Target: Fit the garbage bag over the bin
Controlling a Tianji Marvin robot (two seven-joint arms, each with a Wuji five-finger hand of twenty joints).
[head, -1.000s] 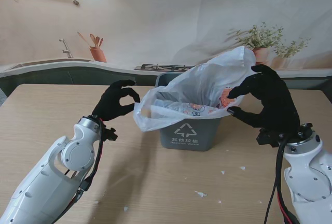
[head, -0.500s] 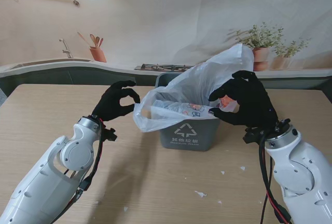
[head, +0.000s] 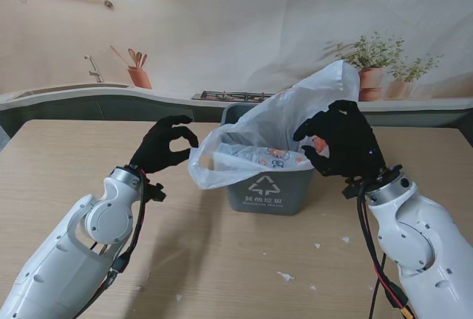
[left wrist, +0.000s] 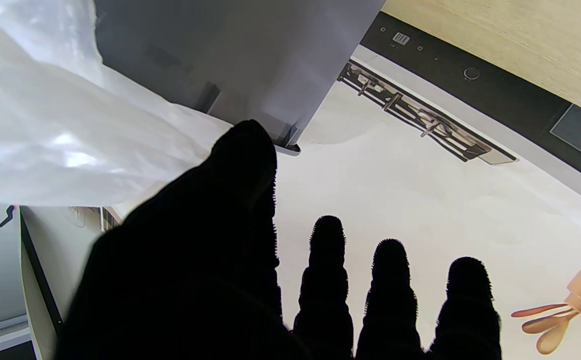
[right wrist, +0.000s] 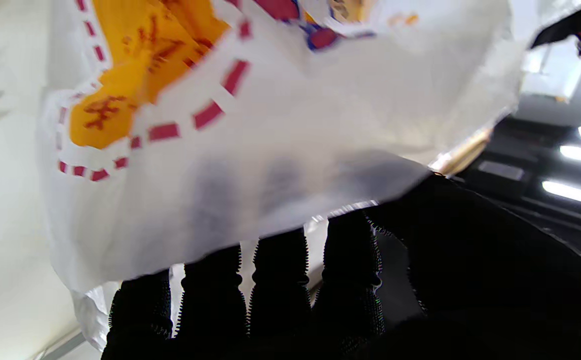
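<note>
Over the bin: the bag sits partly in and partly draped on the grey bin at mid-table; its far right corner stands up high, its left lip hangs past the bin's left rim.
Bag feel: judge it thin, light and limp film; it will crumple, slide on smooth plastic and tear if you yank it.
Where to grip: take the free edge of the mouth, a pinch on each side, and stretch it outward over the rim corners.
Inside: printed pictures show on the film; you cannot tell how many wrappers, if any, are in there.
Right hand: its fingers curl against the bag's right side; the wrist view shows film lying over them, but you cannot tell if it is truly pinched.
Left hand: thumb and forefinger curve into a ring, their tips pinching the bag's left lip.
Table: small white scraps lie nearer to you.
</note>
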